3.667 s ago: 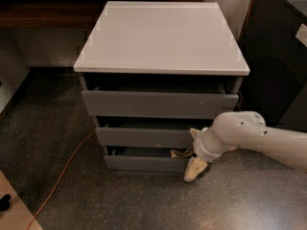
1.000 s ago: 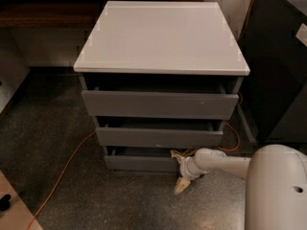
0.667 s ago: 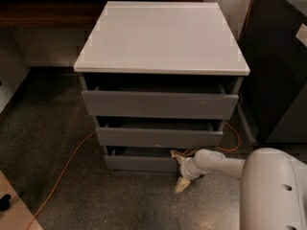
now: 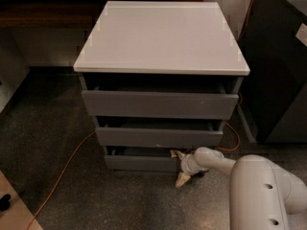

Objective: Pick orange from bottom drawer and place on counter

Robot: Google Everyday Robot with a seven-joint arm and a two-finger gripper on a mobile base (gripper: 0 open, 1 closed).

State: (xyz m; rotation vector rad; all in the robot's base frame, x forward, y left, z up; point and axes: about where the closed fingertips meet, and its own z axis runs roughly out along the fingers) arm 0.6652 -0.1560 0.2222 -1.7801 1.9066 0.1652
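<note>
The bottom drawer is the lowest of three dark grey drawers and stands slightly pulled out. Its inside is dark, and the orange is not visible. My gripper is at the right end of the bottom drawer's front. Its fingers are apart: one pale fingertip is at the drawer's top edge, and the other is low in front, near the floor. The white arm comes in from the lower right. The counter is the light grey-white top of the cabinet, and nothing shows on it.
The two upper drawers also stand slightly open. An orange cable runs across the speckled floor at left. A dark cabinet stands at right, close to the drawers. A dark wooden shelf is behind at left.
Since the earliest frame the arm has swung closer to the camera and the gripper has shifted slightly left and lower at the bottom drawer. Over the last second the arm has moved.
</note>
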